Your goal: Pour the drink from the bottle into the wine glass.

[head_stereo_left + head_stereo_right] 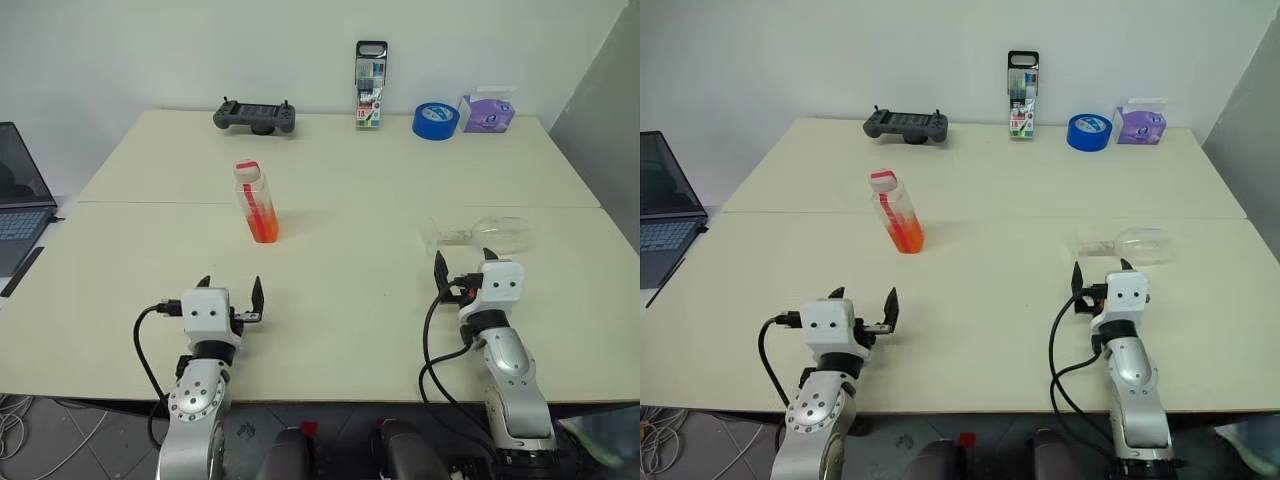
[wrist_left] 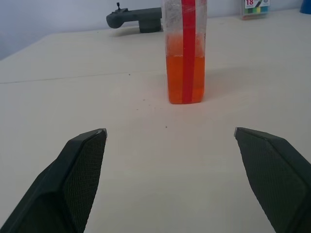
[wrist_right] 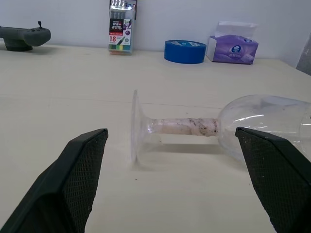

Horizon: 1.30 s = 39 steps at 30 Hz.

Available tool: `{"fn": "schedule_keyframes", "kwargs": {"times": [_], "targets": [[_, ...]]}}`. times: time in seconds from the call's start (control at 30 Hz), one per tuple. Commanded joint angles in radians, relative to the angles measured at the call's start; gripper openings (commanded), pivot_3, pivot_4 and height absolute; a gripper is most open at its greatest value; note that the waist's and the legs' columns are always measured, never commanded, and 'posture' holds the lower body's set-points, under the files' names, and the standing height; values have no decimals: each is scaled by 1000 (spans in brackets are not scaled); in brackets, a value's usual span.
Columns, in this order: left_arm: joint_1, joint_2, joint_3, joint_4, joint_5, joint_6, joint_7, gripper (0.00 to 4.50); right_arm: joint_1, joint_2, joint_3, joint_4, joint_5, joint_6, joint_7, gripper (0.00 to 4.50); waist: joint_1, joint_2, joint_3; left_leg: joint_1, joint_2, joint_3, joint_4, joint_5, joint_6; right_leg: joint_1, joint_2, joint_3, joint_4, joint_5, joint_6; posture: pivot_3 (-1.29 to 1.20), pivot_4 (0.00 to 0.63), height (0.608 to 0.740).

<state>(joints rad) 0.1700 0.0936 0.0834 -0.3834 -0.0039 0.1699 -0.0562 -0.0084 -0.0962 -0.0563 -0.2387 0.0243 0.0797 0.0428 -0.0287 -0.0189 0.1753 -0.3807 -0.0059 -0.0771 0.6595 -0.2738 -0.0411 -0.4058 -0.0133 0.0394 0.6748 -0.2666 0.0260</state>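
- Nearest, two grippers: the left gripper [image 1: 232, 290] has its fingers spread wide and holds nothing; the right gripper [image 1: 462, 262] is likewise spread and empty. Both hover low over the table [image 1: 350, 330].
- Just beyond the right gripper lies one wine glass [image 1: 482, 235], on its side and dry, foot toward the robot's left, bowl toward its right. Judged from this, it must be stood upright before any pouring.
- Ahead of the left gripper, well apart from it, stands one bottle [image 1: 256, 201], upright, red-and-white cap on; the drink [image 1: 262, 226] fills roughly its lower half.
- Progress: nothing looks done yet. No grasp, cap on, glass down; righting, uncapping, lifting and tipping all remain.
- Along the far edge, one of each: a dark handheld controller [image 1: 254, 116], a pack of coloured pens [image 1: 370, 71], a roll of blue tape [image 1: 435, 120], a purple tissue pack [image 1: 487, 112].
- One laptop [image 1: 18, 200] sits off the table's left side.
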Motion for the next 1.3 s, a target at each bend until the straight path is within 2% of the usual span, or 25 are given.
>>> {"fn": "schedule_keyframes", "kwargs": {"times": [0.03, 0.13, 0.23, 0.33, 0.43, 0.63, 0.9, 1.0, 1.3], "targets": [[-7, 8, -17, -34, 7, -11, -9, 4488, 4, -5, -2, -59, -2, -2, 2, 4500, 0, 0, 0, 0, 0, 0, 0, 0, 0, 0, 0, 0, 0, 0, 0, 0, 150, 740], [-16, -2, -24, -34, -11, -18, -14, 4488, -1, -23, 15, -71, -9, 4, 26, 4500, 0, 0, 0, 0, 0, 0, 0, 0, 0, 0, 0, 0, 0, 0, 0, 0, 150, 740], [-71, -11, -20, -49, 6, 38, 21, 4488, -61, -85, 89, -141, 46, 37, 174, 4500, 0, 0, 1, 0, 0, 0, 0, 0, 0, 0, 0, 0, 0, 0, 0, 0, 150, 740], [-154, -27, -12, -65, 7, 96, 57, 4488, -183, -143, 139, -205, 210, 207, 340, 4500, -2, -1, 3, 0, 0, 0, 1, 0, 0, 0, 5, 0, 0, 0, 0, 0, 150, 740], [-237, -45, -5, -50, 3, 142, 85, 4488, -326, -233, 144, -169, 310, 397, 466, 4500, -1, -2, 2, 0, 0, -1, 1, 0, 0, 1, 6, -2, 0, 0, 0, 0, 150, 740], [-384, -60, 22, 0, -4, 210, 131, 4488, -517, -300, 116, -64, 427, 491, 602, 4500, 2, -4, 4, -1, 0, -1, 1, 0, 0, 1, 5, -3, 0, 3, -5, 0, 150, 740], [-515, -24, 66, 110, -37, 244, 122, 4488, -590, -267, 129, -10, 471, 516, 632, 4500, 2, -5, 4, -1, 0, -1, 1, 0, 0, 0, 5, -3, 1, 4, -4, 0, 150, 740], [-547, 12, 56, 166, -29, 218, 97, 4488, -603, -250, 137, 0, 467, 515, 630, 4500, 1, -5, 5, -1, 0, -1, 1, 0, 0, 0, 4, -3, 1, 4, -4, 0, 150, 740], [-636, 27, 72, 324, -64, 146, 71, 4488, -623, -229, 137, 23, 454, 508, 635, 4500, 2, -5, 5, -1, 0, -3, 2, 0, 0, 0, 4, -3, 1, 4, -4, 0, 150, 740]]}}
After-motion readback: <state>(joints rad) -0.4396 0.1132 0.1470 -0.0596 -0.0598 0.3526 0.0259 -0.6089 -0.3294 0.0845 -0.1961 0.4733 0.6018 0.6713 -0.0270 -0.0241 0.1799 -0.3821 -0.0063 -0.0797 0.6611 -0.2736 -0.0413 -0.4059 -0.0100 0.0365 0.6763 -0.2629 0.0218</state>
